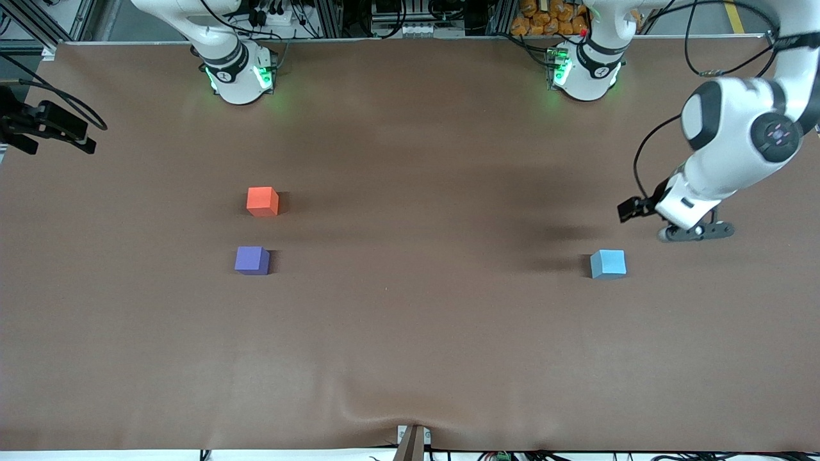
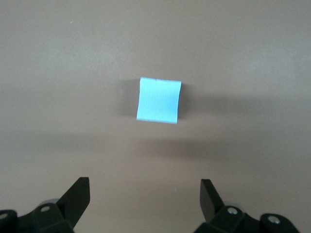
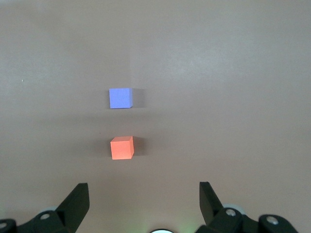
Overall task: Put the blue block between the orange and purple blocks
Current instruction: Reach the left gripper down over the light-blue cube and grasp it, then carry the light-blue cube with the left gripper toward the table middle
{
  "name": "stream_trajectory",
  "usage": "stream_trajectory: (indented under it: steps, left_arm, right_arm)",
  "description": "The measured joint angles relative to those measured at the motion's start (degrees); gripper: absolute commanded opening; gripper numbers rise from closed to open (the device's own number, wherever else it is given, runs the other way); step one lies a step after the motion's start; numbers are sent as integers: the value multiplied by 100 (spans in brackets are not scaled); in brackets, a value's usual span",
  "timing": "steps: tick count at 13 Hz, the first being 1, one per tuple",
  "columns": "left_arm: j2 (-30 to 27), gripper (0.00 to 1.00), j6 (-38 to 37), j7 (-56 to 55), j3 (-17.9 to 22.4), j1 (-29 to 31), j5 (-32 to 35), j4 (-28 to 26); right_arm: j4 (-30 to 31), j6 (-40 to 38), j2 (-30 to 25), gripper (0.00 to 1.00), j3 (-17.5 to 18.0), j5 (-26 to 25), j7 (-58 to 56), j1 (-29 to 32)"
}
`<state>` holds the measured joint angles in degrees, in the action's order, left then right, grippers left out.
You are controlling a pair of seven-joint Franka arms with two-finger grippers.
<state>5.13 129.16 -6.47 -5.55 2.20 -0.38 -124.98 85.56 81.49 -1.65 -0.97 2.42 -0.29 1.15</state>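
Bench (image 1: 410, 358): one brown-covered surface is carrying every loose thing; two arms are standing at its edge farthest from the front camera.

Left pincer (image 1: 695, 232): it is hanging over the bench toward the left arm's end, just beside the blue block (image 1: 608, 264), with its fingers standing wide apart and nothing between them; its wrist view is showing the block (image 2: 159, 100) ahead of the open fingertips (image 2: 77, 194).

Right pincer (image 3: 144, 194): it is waiting, at the left edge of the front camera's sight, fingers apart and empty, looking down on the other two cubes.

Blocks, three in all, one of each colour: the orange block (image 1: 262, 201) and the purple block (image 1: 252, 260) are sitting near each other toward the right arm's end, a gap between them, the purple one nearer the front camera. The blue one is resting well apart from both.

Handling: the blue cube is probably light, matte and firm enough not to slip; two opposite flat faces, taken near mid-height, are offering the surest hold.
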Motion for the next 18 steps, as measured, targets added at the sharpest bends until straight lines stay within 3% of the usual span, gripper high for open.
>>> stream_trajectory:
  steps: [6, 18]
  left_arm:
    - [977, 100, 1536, 287, -7, -4, 2, -238]
    - [1925, 100, 2047, 298, -8, -4, 2, 241]
  right_arm:
    - [0, -2, 1, 100, 1, 140, 0, 54]
    - [0, -18, 1, 100, 2, 146, 0, 54]
